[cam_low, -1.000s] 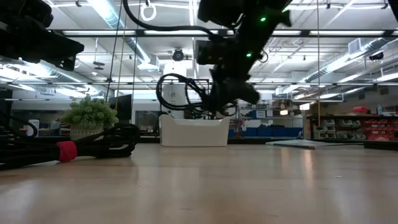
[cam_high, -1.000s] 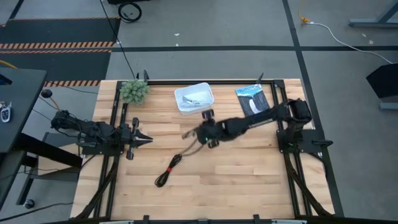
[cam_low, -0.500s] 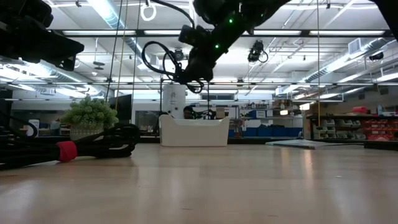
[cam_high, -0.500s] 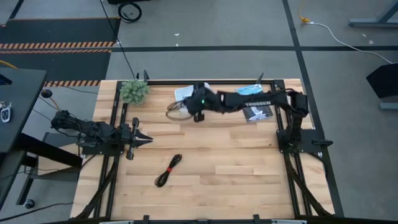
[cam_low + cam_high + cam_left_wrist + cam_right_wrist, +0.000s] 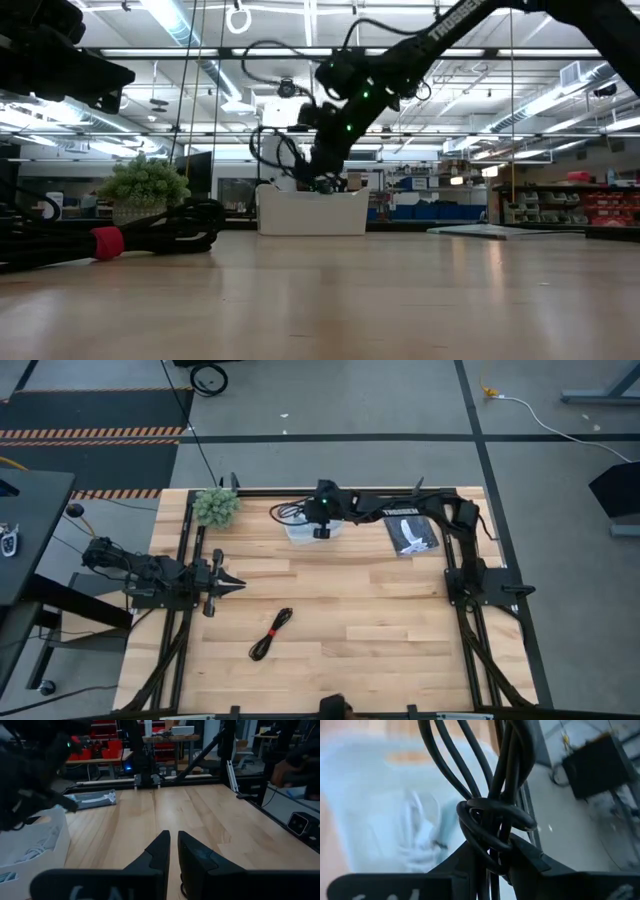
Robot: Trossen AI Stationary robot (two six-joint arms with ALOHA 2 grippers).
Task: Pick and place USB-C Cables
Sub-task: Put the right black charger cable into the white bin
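Note:
My right gripper (image 5: pixel 321 531) hangs over the white bin (image 5: pixel 300 534) at the table's far edge, shut on the all-black USB-C cable (image 5: pixel 289 512). The cable's loops (image 5: pixel 272 150) stand out beside the gripper above the bin (image 5: pixel 310 212). A white cable (image 5: pixel 420 822) lies inside the bin. The black cable with the red tie (image 5: pixel 272 634) lies flat on the table's near middle; in the low view it shows as a dark bundle with a red tie (image 5: pixel 105 242). My left gripper (image 5: pixel 228 582) waits shut at the table's left side. The pale blue-grey cable does not show. My right gripper pinches the all-black cable between its two fingers at the bundled part (image 5: pixel 492 851), where a wrap of cord binds several strands. The fingers (image 5: pixel 527 857) lie along the strands. The cable is lifted clear, its loops spreading out beyond the fingertips above the bin.
A green potted plant (image 5: pixel 216 506) sits at the far left corner. The flat black-and-blue packet (image 5: pixel 410 532) lies to the right of the bin, under the right arm. Bare wood spreads across the middle and the near right of the table (image 5: pixel 400 640).
My right gripper has carried the all-black cable from the table's middle up and toward the far edge, then come down somewhat over the white bin. The cable has stayed in the shut fingers, its loops swinging round as the wrist turned.

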